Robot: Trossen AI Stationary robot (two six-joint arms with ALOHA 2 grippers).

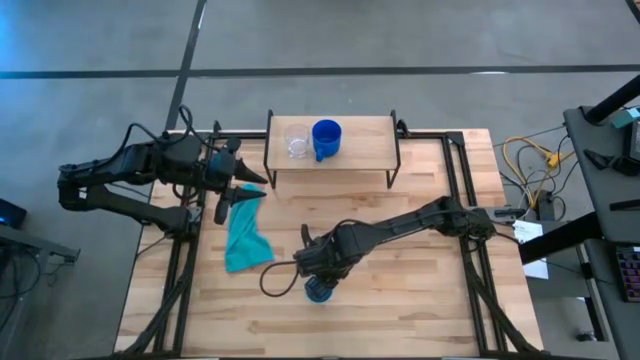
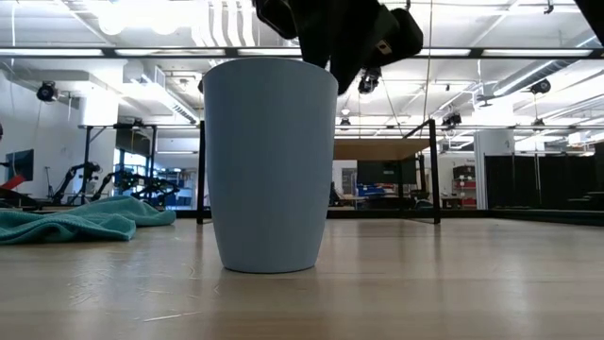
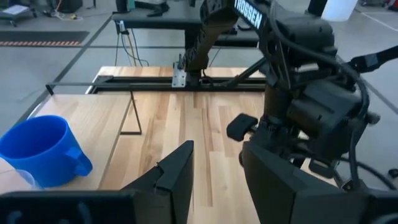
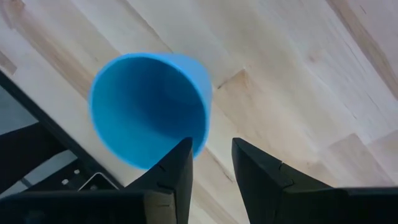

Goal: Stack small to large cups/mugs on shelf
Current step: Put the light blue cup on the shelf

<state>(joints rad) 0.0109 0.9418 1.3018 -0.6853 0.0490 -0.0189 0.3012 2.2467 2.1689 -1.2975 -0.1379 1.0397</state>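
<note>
Your bench (image 1: pixel 420 270) lies bare right of the light blue cup (image 1: pixel 318 290), which the right gripper (image 1: pixel 318 281) crowds from above, while the teal cloth (image 1: pixel 245 238) blocks the left and the glass (image 1: pixel 296 141) and mug (image 1: pixel 326 139) fill the shelf's (image 1: pixel 365 140) left half, leaving its right half free.

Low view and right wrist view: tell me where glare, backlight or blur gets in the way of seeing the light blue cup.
Low view: bright ceiling lights behind leave the light blue cup in flat shade and the right gripper above it a dark silhouette. Right wrist view: the cup's rim is soft and smeared, while its fingers show sharp. High view: even light, but the arm hides most of the cup.
</note>
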